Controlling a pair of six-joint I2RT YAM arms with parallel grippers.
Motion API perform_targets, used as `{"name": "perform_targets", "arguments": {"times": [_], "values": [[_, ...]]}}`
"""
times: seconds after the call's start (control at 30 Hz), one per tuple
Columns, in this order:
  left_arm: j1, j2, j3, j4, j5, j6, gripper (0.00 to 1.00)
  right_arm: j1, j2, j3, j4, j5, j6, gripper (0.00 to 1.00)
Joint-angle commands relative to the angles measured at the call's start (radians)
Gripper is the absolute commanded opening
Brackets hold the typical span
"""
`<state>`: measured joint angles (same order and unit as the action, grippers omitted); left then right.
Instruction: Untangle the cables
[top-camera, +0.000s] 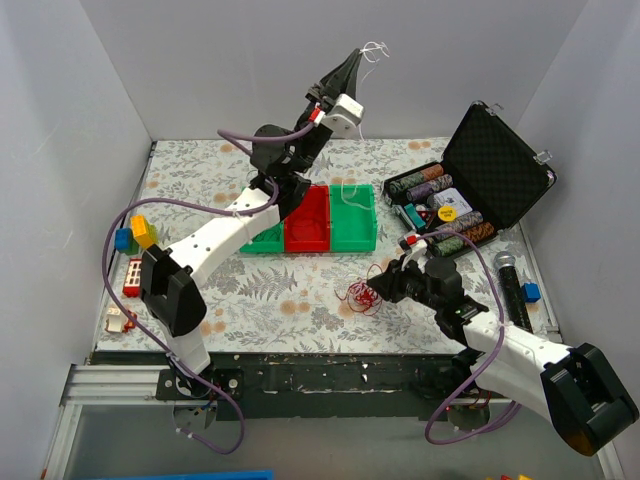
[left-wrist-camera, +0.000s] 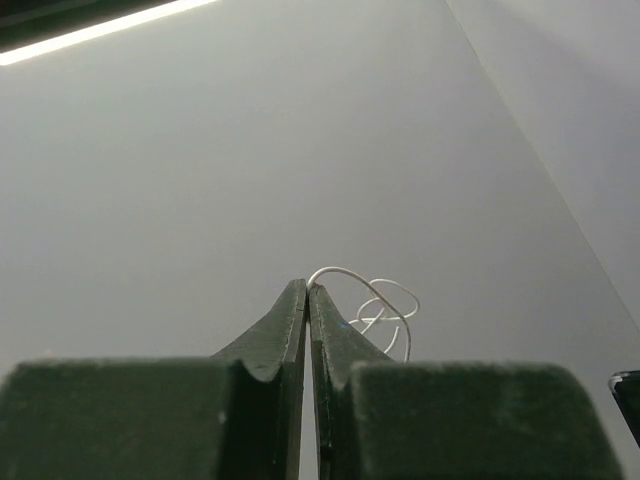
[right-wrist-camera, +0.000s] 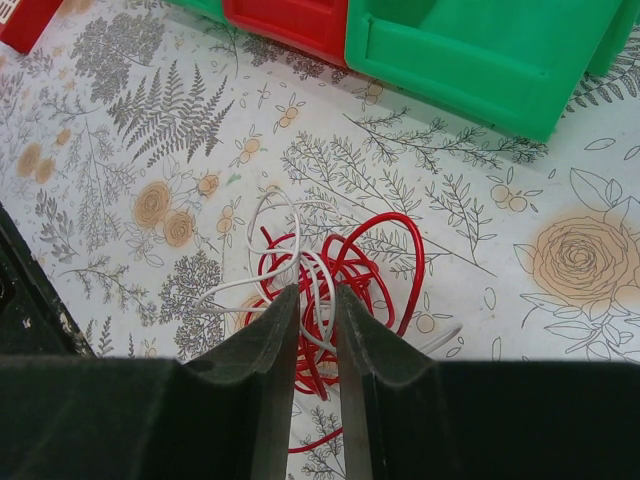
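White and thin, one wire (left-wrist-camera: 375, 300) was pinched in your left gripper (left-wrist-camera: 307, 287), jaws shut, high above the bins (top-camera: 352, 228). The red-and-white clump (right-wrist-camera: 385, 265) lay near the bins' front edge, your right gripper (right-wrist-camera: 315, 292) narrowly parted astride its strands.

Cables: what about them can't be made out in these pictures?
- Right wrist: the near part of the cable clump is hidden behind the right gripper; whether it grips a strand cannot be told.
- Top external: the clump's strands are too small to trace; no black one can be picked out.
- Left wrist: the white cable pinched by the left gripper runs behind a finger, so its full length is hidden.
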<state>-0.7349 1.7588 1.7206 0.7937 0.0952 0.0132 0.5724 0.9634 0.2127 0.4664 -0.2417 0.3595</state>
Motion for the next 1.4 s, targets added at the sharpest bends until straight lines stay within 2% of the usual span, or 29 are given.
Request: {"name": "perform_targets", "arguments": {"times": [0.0, 0.27, 0.5, 0.9, 1.07, 1.23, 1.37], "values": [[0.002, -0.045, -0.048, 0.013, -0.006, 0.031, 0.0, 0.004, -0.011, -0.009, 0.02, 0.004, -0.011, 0.29], [0.009, -0.076, -0.21, 0.026, -0.038, 0.062, 0.0, 0.004, -0.017, -0.007, 0.011, 0.01, -0.013, 0.28], [0.02, -0.065, -0.243, 0.004, -0.046, 0.061, 0.0, 0.004, -0.022, -0.009, 0.005, 0.016, -0.013, 0.28], [0.022, -0.136, -0.581, -0.016, -0.026, 0.142, 0.0, 0.004, -0.031, -0.013, 0.006, 0.019, -0.011, 0.28], [0.022, -0.095, -0.608, -0.016, -0.025, 0.191, 0.0, 0.004, -0.037, -0.016, 0.006, 0.025, -0.01, 0.27], [0.022, -0.052, -0.645, -0.025, 0.041, 0.287, 0.0, 0.004, -0.041, -0.019, 0.003, 0.028, -0.008, 0.27], [0.02, -0.021, -0.647, -0.137, 0.1, 0.32, 0.0, 0.003, -0.045, -0.021, 0.002, 0.032, -0.008, 0.27]]}}
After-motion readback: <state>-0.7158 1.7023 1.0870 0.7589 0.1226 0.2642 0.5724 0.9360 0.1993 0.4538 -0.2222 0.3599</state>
